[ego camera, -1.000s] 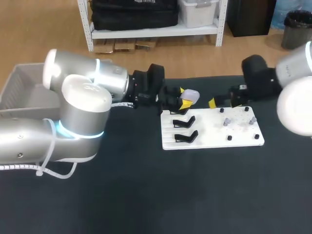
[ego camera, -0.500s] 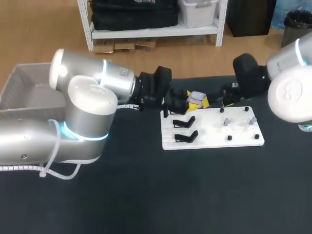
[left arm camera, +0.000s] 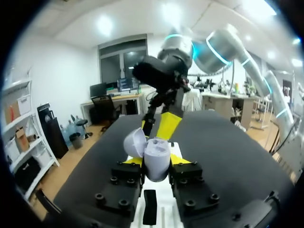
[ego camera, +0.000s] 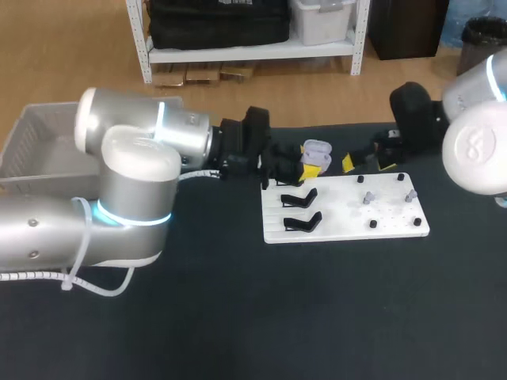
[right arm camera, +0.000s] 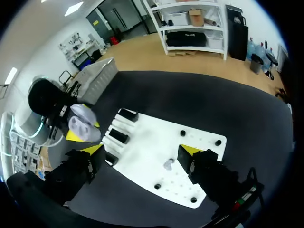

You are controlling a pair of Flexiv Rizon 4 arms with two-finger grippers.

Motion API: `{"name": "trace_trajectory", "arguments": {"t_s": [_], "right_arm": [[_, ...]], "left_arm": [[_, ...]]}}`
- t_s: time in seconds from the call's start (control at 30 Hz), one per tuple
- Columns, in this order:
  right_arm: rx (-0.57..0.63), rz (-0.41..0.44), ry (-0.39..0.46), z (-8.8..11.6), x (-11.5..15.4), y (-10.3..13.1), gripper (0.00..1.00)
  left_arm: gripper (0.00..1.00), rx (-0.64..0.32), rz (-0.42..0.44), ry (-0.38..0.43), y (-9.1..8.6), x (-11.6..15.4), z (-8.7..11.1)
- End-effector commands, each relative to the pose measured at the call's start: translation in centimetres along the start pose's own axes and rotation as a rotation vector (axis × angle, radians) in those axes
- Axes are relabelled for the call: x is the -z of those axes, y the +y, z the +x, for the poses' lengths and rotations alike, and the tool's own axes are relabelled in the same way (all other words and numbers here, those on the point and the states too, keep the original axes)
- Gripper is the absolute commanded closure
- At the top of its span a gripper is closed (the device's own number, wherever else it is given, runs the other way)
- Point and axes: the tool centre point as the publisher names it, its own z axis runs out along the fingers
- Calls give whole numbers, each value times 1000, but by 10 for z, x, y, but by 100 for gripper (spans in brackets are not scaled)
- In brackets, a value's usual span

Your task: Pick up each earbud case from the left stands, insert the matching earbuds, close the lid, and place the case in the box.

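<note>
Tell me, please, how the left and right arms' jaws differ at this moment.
The left arm has its jaws shut on the open earbud case; the right arm holds its jaws wide apart and empty. The left jaws are by the black stands; the right jaws are nearer the white board's other end. Both have yellow tips.

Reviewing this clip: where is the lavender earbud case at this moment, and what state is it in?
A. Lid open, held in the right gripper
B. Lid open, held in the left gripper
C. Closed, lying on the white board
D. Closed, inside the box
B: in the left wrist view the earbud case sits between the left gripper's two yellow tips with its lid swung open, while the right gripper stands open and empty over the white board.
</note>
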Motion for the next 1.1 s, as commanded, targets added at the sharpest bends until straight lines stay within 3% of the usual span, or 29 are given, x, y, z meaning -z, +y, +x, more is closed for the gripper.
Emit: {"name": "trace_trajectory", "arguments": {"t_s": [0.03, 0.17, 0.37, 0.6, 1.1], "right_arm": [[-21, 135, 3, 17, 25, 0, 0], [-34, 218, 50, 23, 34, -9, 0], [-7, 360, 143, 32, 44, -18, 0], [5, 465, 224, 46, 48, -30, 0], [17, 579, 345, 63, 39, -57, 0]], "left_arm": [[100, 20, -28, -119, -5, 9, 0], [100, 32, -21, -187, -2, 11, -7], [100, -6, -34, -221, -4, 15, -19], [100, -10, -24, -240, -6, 17, -25], [100, -14, 2, -230, -9, 18, -27]]}}
